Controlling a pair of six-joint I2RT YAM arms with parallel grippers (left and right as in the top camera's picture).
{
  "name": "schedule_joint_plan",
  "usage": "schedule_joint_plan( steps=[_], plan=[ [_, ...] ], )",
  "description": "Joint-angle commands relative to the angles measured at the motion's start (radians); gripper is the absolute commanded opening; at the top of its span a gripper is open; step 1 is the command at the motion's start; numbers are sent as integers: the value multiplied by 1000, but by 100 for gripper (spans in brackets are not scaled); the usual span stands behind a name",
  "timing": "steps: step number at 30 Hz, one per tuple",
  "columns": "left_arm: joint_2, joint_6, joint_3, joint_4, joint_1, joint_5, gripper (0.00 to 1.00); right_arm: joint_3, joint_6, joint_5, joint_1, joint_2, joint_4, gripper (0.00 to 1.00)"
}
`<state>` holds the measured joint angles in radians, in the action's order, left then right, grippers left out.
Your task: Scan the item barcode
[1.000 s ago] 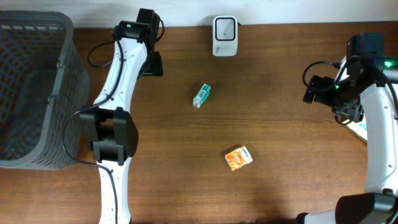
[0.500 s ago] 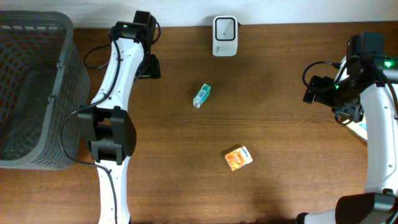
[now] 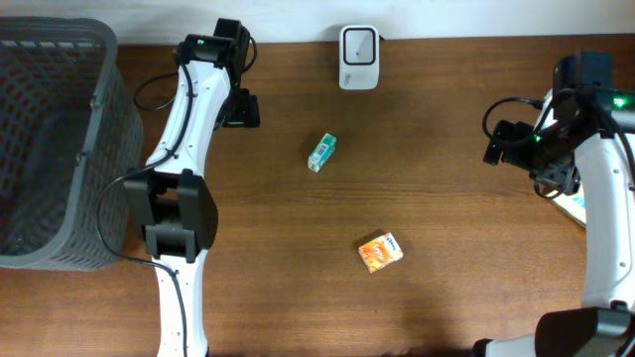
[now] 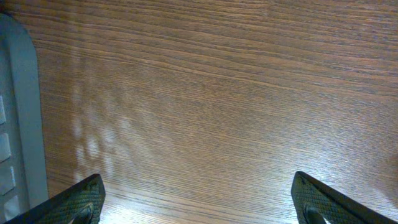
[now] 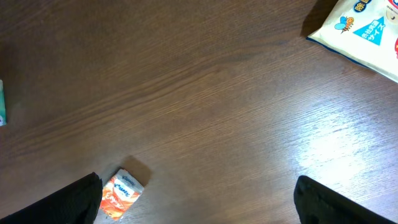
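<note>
Green carton (image 3: 321, 152): lies loose below the scanner (image 3: 358, 44), well apart from both arms. Left gripper (image 4: 199, 200) and right gripper (image 5: 199, 199): gape wide, empty. Risks skidding the small box aside on pinching, or presenting the wrong face so no barcode reads.

The overhead camera looks straight down from high above and takes in the whole brown wooden table (image 3: 446, 198). The left wrist camera faces down very close to the wood, just beside the grey plastic mesh basket (image 4: 25, 124). The right wrist camera sits higher and is tilted across the table. It shares the small orange printed packet (image 5: 121, 194) and the small teal carton (image 3: 321, 152) with the overhead view.
</note>
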<state>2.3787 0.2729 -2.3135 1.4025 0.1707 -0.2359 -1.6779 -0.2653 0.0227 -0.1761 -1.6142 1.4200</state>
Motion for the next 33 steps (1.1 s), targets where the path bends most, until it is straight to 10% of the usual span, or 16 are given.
schedule_joint_plan(
  steps=[1,24,33],
  plan=[
    [-3,2,9,0,-3,30,96,4,-1,-16,-1,2,0,98],
    [-3,2,9,-33,-2,83,100,4,-1,-16,-1,2,0,99],
    [-3,2,17,-13,-2,169,75,4,-1,-16,-1,2,0,98]
  ],
)
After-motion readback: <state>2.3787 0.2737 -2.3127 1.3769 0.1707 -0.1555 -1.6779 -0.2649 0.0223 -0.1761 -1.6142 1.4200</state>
